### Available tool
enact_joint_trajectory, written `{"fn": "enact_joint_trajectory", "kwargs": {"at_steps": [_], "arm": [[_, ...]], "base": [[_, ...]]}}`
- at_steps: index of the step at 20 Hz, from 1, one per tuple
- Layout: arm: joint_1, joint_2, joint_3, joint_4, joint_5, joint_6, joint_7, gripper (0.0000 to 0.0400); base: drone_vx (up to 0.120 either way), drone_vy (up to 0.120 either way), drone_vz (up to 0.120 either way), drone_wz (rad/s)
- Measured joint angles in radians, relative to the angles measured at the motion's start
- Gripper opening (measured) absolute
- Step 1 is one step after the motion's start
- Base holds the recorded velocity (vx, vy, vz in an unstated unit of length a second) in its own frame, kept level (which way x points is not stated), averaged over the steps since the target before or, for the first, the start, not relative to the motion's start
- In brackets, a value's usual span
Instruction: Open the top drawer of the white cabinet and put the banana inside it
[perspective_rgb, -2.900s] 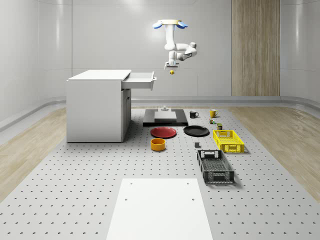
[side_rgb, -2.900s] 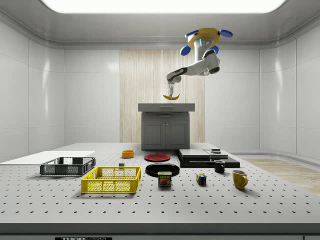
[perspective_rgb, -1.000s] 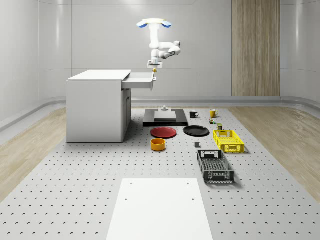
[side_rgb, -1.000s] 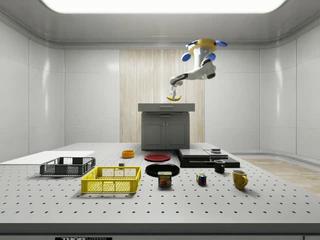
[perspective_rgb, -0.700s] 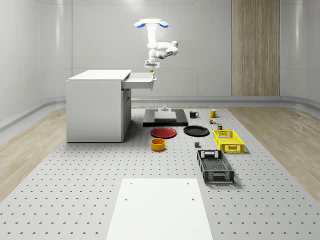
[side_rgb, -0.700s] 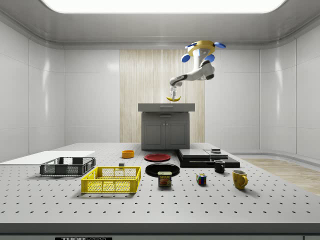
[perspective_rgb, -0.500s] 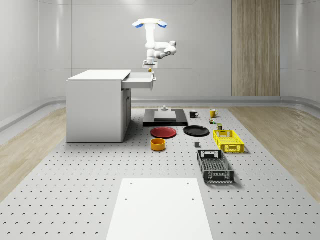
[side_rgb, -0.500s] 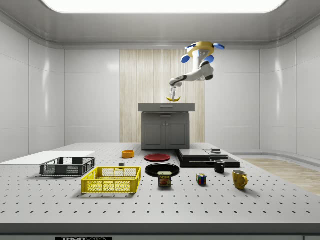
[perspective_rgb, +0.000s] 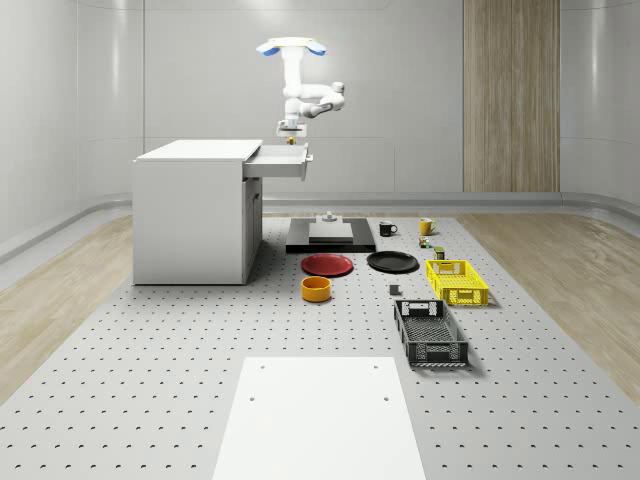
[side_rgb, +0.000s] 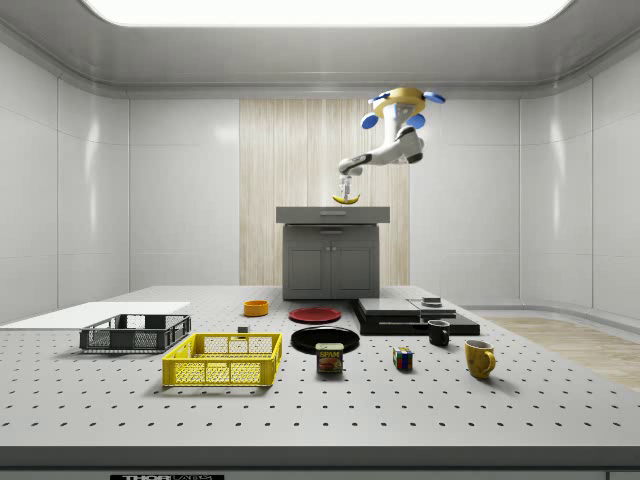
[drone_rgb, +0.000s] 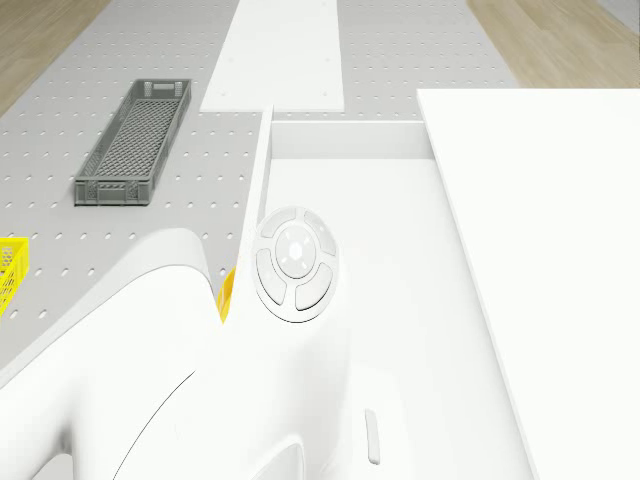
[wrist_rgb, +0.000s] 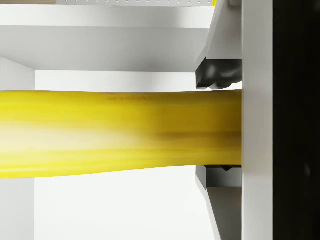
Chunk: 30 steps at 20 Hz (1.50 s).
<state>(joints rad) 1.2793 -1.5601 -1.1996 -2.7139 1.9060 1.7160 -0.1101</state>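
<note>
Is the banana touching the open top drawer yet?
Apart. The side view shows the banana, held in the gripper, hanging with a clear gap above the top drawer; the drone hovers above.

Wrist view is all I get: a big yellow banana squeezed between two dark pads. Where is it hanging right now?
Observer: The banana hangs in the gripper just above the open top drawer of a white cabinet.
Visitor: What holds the arm up?
Observer: A drone with blue rotors, hovering in the air higher than the cabinet, near the drawer.
Visitor: Anything else nearby?
Observer: A red plate and an orange bowl lie low down beside the cabinet.
</note>
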Motion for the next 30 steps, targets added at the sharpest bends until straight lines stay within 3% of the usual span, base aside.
{"fn": "enact_joint_trajectory", "kwargs": {"at_steps": [7,17,30], "arm": [[0.0,0.0,0.0,0.0,0.0,0.0,0.0,0.0193],[0.029,0.013,0.096,0.045,0.087,0.044,-0.004,0.0193],[0.071,0.063,0.232,0.136,0.217,0.101,-0.001,0.0193]], "base": [[0.0,-0.109,-0.046,0.0],[0.0,0.0,0.0,0.0],[0.0,0.0,0.0,0.0]]}}
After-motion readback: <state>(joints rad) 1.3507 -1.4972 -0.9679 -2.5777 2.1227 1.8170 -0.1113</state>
